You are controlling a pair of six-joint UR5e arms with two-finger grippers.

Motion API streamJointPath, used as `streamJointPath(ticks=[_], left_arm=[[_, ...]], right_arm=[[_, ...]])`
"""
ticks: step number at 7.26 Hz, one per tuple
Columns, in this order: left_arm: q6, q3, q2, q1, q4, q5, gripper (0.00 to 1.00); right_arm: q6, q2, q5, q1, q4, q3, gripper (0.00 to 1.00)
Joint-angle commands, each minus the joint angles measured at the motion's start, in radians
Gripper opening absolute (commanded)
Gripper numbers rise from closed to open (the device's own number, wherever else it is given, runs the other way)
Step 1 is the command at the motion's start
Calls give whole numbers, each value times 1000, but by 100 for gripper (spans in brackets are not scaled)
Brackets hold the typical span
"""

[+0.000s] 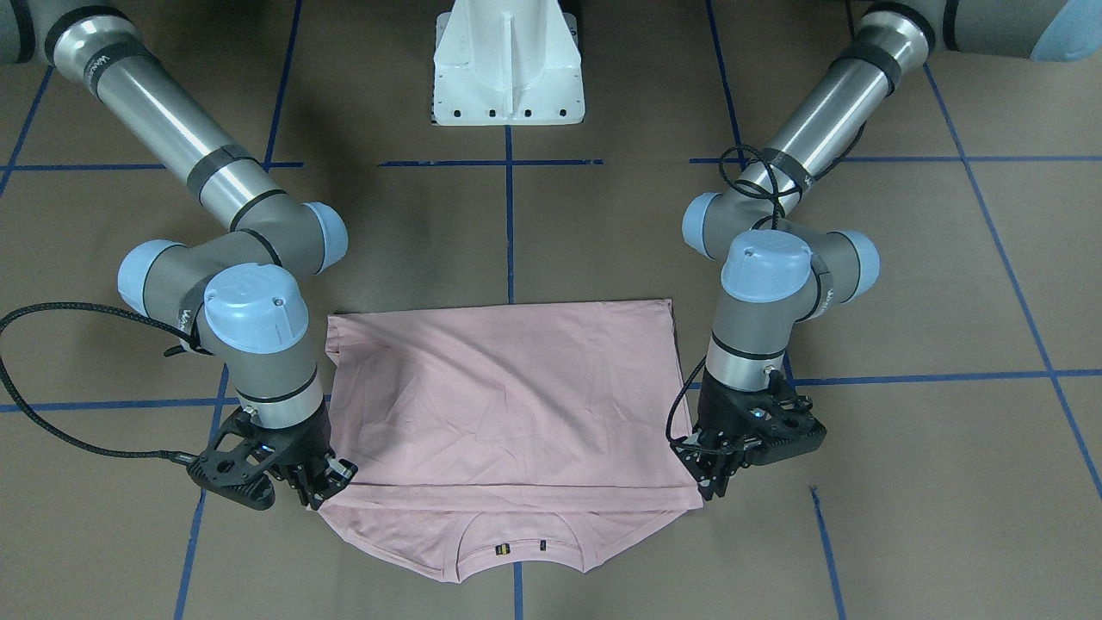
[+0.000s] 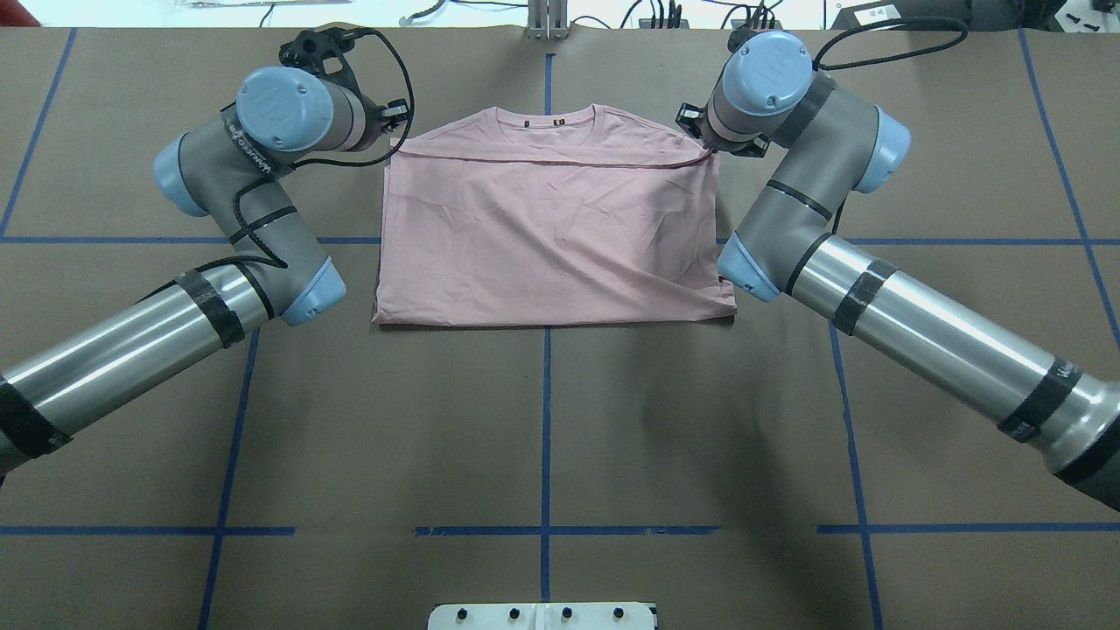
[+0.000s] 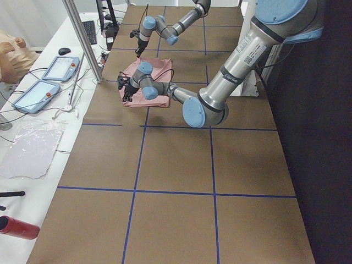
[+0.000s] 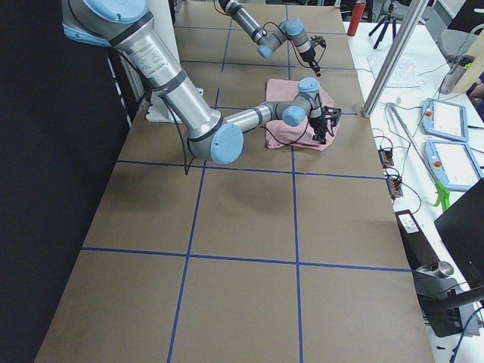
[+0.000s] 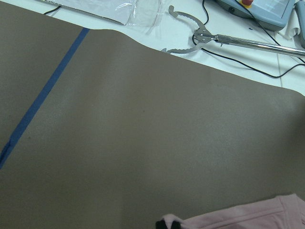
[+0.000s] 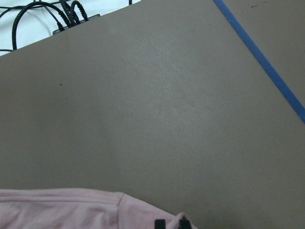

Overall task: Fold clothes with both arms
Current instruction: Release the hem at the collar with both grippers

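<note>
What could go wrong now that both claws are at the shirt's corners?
Both the left gripper and the right gripper sit at corners of the folded T-shirt; cloth snagging on a finger as they pull away could drag the fold open. The top layer is creased, so later folds may come out uneven.

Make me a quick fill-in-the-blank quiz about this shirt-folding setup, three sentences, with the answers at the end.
1. The T-shirt lying on the table is pale ____.
2. The tape lines across the table are ____.
3. The left gripper and right gripper each sit at a ____ of the shirt's folded-over layer.
Missing words: pink; blue; corner.
</note>
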Motion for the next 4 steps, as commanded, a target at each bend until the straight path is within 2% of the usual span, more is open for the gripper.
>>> streamJointPath(ticks=[1, 2, 3, 4], left_arm=[[0, -19, 40, -3, -106, -6, 36], [-1, -107, 103, -4, -118, -9, 37], [-4, -212, 170, -4, -110, -39, 39], [-12, -255, 197, -7, -107, -111, 42]], right_arm=[[8, 3, 0, 1, 11, 15, 46], [17, -29, 4, 3, 11, 88, 51], [51, -115, 15, -26, 11, 221, 59], [101, -253, 17, -75, 9, 397, 64]])
